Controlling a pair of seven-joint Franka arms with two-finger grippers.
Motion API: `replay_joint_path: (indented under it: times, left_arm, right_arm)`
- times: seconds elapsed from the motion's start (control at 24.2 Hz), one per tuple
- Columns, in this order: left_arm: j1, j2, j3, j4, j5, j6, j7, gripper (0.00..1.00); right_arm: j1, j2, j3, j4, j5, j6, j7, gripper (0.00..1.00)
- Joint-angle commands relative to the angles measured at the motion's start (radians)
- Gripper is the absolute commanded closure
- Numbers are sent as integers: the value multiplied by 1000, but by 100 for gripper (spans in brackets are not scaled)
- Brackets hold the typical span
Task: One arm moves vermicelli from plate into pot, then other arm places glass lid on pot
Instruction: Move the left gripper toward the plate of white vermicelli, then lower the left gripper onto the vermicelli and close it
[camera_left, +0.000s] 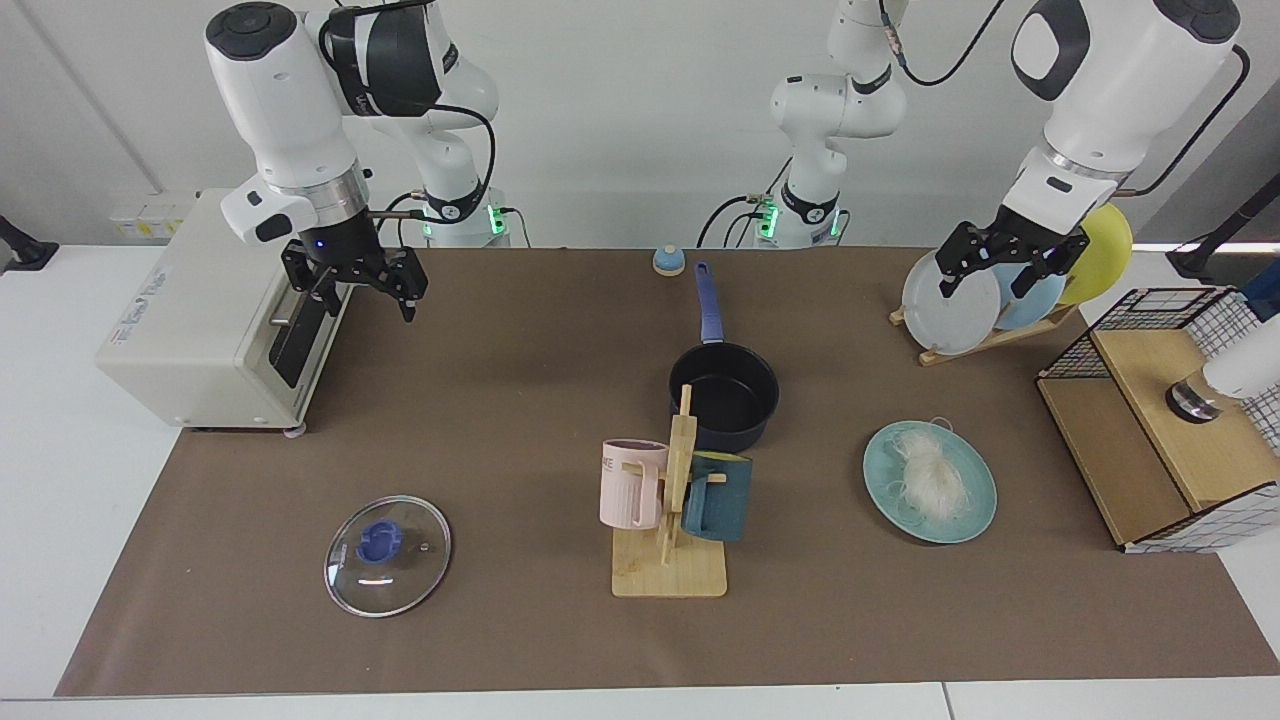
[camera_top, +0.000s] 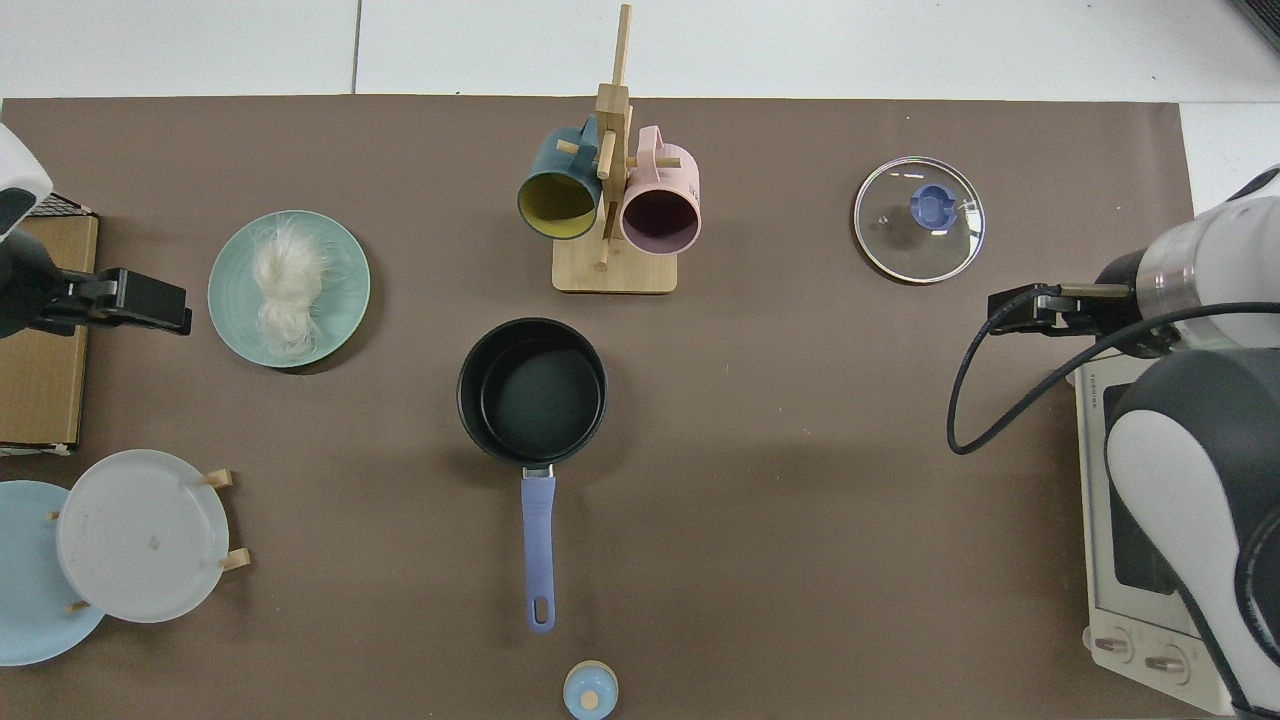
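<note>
Nearest, the glass lid (camera_left: 387, 555) lies flat on the surface, well apart from the pot (camera_left: 724, 395). The vermicelli (camera_left: 930, 472) sits on the plate (camera_left: 975, 515) beside the pot. Farther back, the right gripper (camera_left: 356, 283) and left gripper (camera_left: 998, 262) hover, jaws apart, holding nothing.

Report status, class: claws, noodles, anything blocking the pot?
Left claw open, high by the plate rack; right claw open, by the toaster oven. White vermicelli tangle on round teal plate. Dark saucepan empty, wooden mug stand close beside it.

Vermicelli (camera_left: 930, 470) on plate (camera_left: 975, 515); pot (camera_left: 724, 397) empty.
</note>
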Motion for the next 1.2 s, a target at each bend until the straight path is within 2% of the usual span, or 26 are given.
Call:
replay_joint_path:
  times: [0.0, 0.54, 1.16]
  left_arm:
    - [-3, -13, -4, -6, 19, -7, 16, 0]
    - [-1, 33, 2, 6, 16, 19, 18, 0]
    - [2, 197, 5, -74, 1, 343, 16, 0]
  right_arm:
    - [-13, -19, 8, -18, -4, 0, -14, 0]
    - [-13, -14, 8, -17, 7, 17, -12, 0]
    - [-13, -26, 8, -17, 10, -43, -15, 0]
